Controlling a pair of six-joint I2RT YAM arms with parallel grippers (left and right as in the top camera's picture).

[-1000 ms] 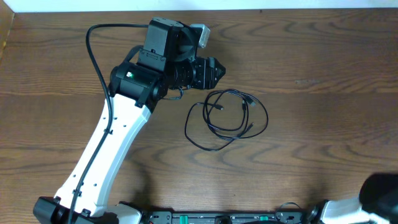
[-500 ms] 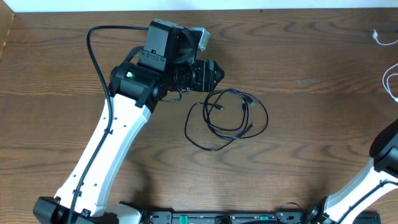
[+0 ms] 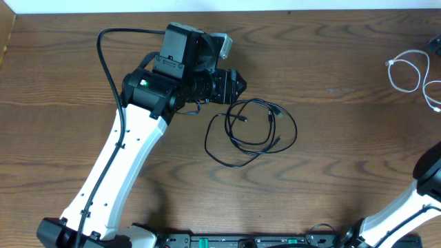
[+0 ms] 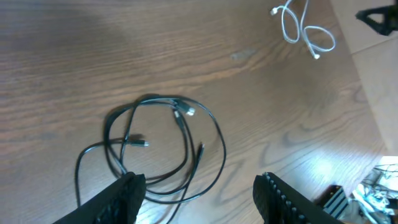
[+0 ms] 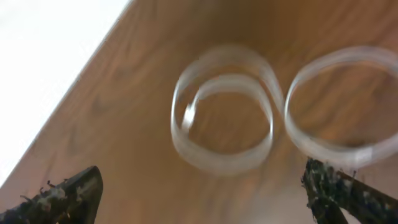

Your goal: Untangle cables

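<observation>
Two black cables (image 3: 251,129) lie in loose overlapping loops on the wooden table, small plugs showing inside the loops. My left gripper (image 3: 238,84) hovers just left of and above them, open and holding nothing. In the left wrist view the black cables (image 4: 155,143) lie ahead of the spread fingers (image 4: 127,198). A white cable (image 3: 406,69) lies coiled at the far right edge. In the right wrist view it is a blurred pair of white loops (image 5: 224,118). My right gripper (image 5: 202,199) stands wide open over it, apart from it.
The table's far edge (image 3: 310,11) meets a white wall. The left arm's white link (image 3: 120,172) crosses the table's left half. Part of the right arm (image 3: 427,176) shows at the lower right. Bare wood separates the black cables from the white cable.
The white cable has come into the overhead view at the far right and now lies on the table. The right arm has shifted along the right edge. Left arm and black cables are unmoved.
</observation>
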